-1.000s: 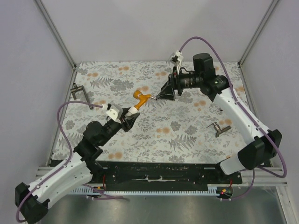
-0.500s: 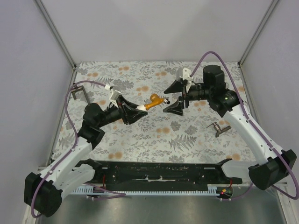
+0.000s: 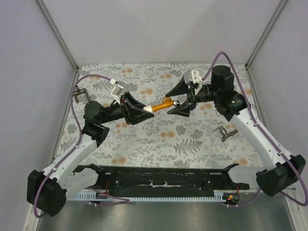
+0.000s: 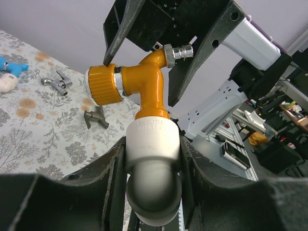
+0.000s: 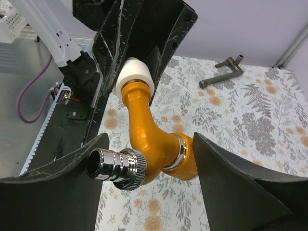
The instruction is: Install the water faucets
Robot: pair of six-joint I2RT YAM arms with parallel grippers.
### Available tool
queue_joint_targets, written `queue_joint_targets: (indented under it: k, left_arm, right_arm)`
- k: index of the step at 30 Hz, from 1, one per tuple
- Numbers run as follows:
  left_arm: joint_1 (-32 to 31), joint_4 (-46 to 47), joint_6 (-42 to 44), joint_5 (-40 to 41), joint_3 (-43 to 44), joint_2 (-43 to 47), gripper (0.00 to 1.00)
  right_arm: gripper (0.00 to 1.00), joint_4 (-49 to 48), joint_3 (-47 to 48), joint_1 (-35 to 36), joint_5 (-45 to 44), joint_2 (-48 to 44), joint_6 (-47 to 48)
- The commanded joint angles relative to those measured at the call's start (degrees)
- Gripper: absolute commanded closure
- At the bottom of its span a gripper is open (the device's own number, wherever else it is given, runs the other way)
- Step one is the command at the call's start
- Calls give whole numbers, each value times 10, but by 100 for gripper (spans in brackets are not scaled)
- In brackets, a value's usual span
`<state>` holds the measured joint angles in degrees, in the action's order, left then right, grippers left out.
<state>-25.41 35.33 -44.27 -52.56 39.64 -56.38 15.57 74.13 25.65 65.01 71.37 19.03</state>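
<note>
The orange faucet point(image 3: 161, 104) hangs in the air over the middle of the worktop point(image 3: 192, 139), lying roughly level between the two arms. The left jaws are clenched on its white end fitting point(image 4: 153, 139): in the left wrist view the rounded fitting sits wedged between both black jaws, and the orange body rises out of it and bends over at the top.

The right jaws reach in from the other side and straddle the head of the faucet. One jaw stands at the ribbed orange knob point(image 4: 102, 85), its tip at the knob's edge. The other stands beside the chrome spout point(image 5: 115, 168). In the right wrist view the spout's open end overlaps the jaw on the left of the picture, and the knob sits close against the jaw on the right. Both jaws look very near or touching, but I cannot tell whether they are pressing on the faucet or only bracketing it.

The worktop is covered by a grey floral cloth with orange flowers. A dark metal lever handle point(image 3: 226, 131) lies on it near the right arm point(image 3: 250, 125), and another dark handle point(image 3: 81, 94) lies at the far left, behind the left arm point(image 3: 91, 132). The left wrist view also shows a small blue tap point(image 4: 9, 65) and a chrome fitting point(image 4: 57, 83) lying on the cloth, well apart from the held faucet.
</note>
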Motion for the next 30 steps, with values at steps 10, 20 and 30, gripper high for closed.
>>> queue_joint_targets:
  k: [10, 20, 30]
  left_arm:
    - [1, 125, -2, -40, 71, -35, 98]
    - [-83, -186, 639, 183, 34, 86, 98]
    - [-298, -107, 1133, 583, -91, 79, 98]
  right_arm:
    - [90, -100, 20, 0, 61, 66, -181]
    - [100, -74, 64, -15, 10, 187, -553]
    - [100, -88, 59, -14, 8, 268, -657]
